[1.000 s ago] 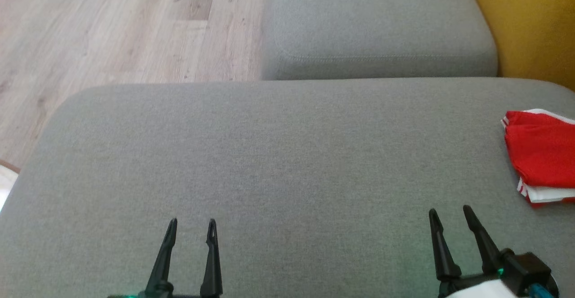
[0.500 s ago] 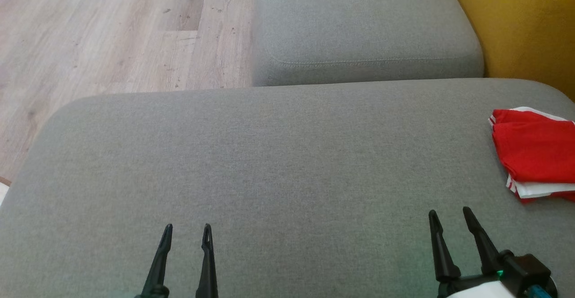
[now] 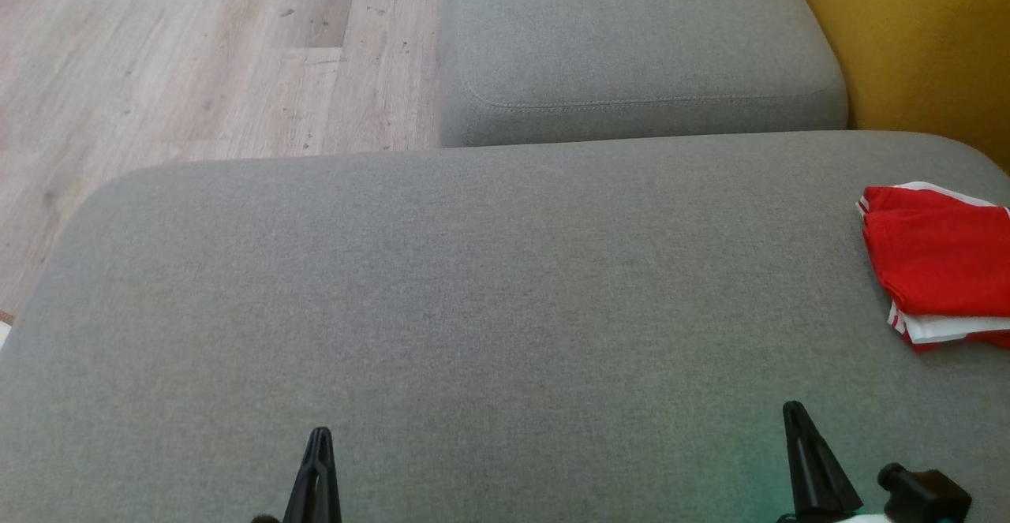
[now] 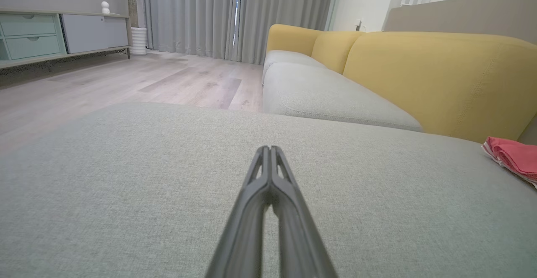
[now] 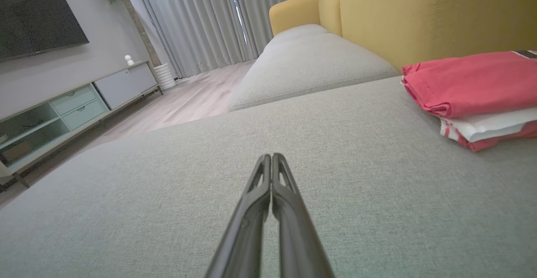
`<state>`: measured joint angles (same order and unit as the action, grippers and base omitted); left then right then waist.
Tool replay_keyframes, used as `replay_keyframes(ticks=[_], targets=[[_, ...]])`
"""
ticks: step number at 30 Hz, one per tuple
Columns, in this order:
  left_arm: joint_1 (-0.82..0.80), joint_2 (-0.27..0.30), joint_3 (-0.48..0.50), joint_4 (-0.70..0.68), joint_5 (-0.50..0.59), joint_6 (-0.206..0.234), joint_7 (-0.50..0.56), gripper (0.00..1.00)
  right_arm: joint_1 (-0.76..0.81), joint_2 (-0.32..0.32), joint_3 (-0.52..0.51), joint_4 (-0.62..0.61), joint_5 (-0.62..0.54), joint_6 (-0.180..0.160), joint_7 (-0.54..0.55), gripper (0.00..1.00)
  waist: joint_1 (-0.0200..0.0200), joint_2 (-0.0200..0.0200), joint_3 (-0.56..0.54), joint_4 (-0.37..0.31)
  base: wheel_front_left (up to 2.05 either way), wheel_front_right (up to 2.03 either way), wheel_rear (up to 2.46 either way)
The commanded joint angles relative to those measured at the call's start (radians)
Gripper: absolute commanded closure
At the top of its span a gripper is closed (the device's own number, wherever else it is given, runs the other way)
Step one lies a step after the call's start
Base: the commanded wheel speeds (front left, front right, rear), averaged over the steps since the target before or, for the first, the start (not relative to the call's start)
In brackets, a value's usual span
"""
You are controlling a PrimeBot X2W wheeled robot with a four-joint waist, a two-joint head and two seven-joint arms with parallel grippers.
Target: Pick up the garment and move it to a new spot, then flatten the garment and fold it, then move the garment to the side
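The garment (image 3: 939,263), red with white trim, lies folded in a compact stack at the right edge of the grey seat cushion (image 3: 473,310), near the yellow backrest (image 3: 915,34). The left gripper (image 3: 319,438) sits at the lower left of the head view, fingers pressed together, holding nothing. The right gripper (image 3: 797,412) sits at the lower right, fingers likewise together and empty, apart from the garment. Wood floor (image 3: 197,57) lies beyond the cushion's far left side.
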<state>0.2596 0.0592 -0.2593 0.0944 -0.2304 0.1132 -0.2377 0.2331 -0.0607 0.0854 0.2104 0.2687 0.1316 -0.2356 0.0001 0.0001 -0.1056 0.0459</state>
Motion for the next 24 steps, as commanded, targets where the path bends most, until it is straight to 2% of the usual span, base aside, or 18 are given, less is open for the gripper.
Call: replay_keyframes(ticks=[1,24], targets=[[-0.046,0.006,0.016,-0.025,-0.041,-0.009,0.004,1.0,-0.051,-0.005,-0.009,-0.027,0.042,0.0,0.011,1.0,0.0,-0.0001,0.002,-0.001,0.0,0.0,0.0],[-0.114,0.018,0.067,0.02,-0.329,-0.059,0.058,1.0,-0.109,-0.013,-0.033,-0.014,0.316,0.0,0.068,1.0,0.0,-0.0001,0.023,-0.01,0.0,0.0,0.0]])
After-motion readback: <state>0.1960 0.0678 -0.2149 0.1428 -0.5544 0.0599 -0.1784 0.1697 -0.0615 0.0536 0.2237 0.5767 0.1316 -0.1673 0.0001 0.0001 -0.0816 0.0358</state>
